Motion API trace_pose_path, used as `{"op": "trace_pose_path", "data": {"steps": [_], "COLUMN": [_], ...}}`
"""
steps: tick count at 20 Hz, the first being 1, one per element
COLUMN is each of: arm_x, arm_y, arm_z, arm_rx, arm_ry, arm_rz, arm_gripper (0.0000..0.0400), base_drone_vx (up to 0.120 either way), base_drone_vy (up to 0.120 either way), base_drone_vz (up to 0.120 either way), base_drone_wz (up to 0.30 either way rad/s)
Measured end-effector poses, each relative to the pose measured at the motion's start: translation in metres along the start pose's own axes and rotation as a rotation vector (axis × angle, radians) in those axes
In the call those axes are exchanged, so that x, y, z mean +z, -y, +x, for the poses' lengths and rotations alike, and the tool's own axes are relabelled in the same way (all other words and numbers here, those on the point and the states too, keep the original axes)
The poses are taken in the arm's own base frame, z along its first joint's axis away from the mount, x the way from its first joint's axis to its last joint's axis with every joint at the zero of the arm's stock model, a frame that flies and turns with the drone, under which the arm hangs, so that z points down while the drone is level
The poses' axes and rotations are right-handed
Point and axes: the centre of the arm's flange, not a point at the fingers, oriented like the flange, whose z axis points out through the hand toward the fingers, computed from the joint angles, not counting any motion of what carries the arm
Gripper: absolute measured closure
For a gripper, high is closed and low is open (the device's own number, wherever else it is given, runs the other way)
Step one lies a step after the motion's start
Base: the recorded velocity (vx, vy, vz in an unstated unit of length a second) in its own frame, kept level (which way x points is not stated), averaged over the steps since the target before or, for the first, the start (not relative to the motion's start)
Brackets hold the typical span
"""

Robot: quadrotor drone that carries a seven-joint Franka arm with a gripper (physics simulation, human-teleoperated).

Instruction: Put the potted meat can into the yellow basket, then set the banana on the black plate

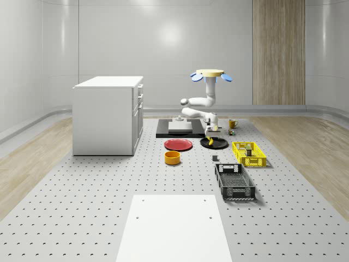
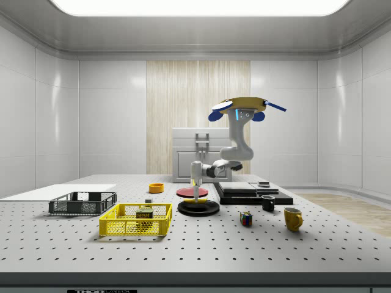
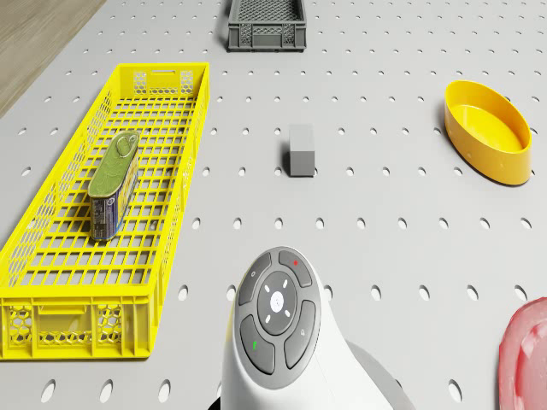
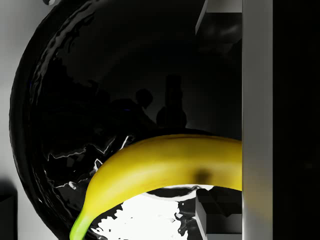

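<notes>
The room is lit brightly and evenly from a broad ceiling panel point(image 2: 195, 6), seen in the side view. Soft highlights are thrown on the glossy back wall point(image 1: 169, 35). Only faint, short shadows are cast on the table point(image 2: 256, 250). In the wrist view, white glare and dark reflections are mirrored in the black plate point(image 4: 100, 90).

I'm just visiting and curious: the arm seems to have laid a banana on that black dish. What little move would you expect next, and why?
Probably a short raising of the open hand, leaving the banana behind. The potted meat can already lies in the yellow basket, the drone hovers above the arm, and the banana rests on the black plate between the open fingers.
</notes>
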Motion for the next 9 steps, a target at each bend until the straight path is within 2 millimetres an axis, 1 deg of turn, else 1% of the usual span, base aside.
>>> {"op": "trace_pose_path", "data": {"steps": [4, 9], "arm_x": [-0.016, -0.025], "arm_y": [0.0, 0.0], "arm_z": [0.0, 0.0], "arm_rx": [-0.001, -0.001], "arm_ry": [0.0, 0.001], "arm_rz": [0.0, 0.0], "arm_gripper": [0.0003, 0.0001], "base_drone_vx": [0.0, 0.0], "base_drone_vy": [0.0, 0.0], "base_drone_vz": [0.0, 0.0], "base_drone_wz": [0.0, 0.0]}}
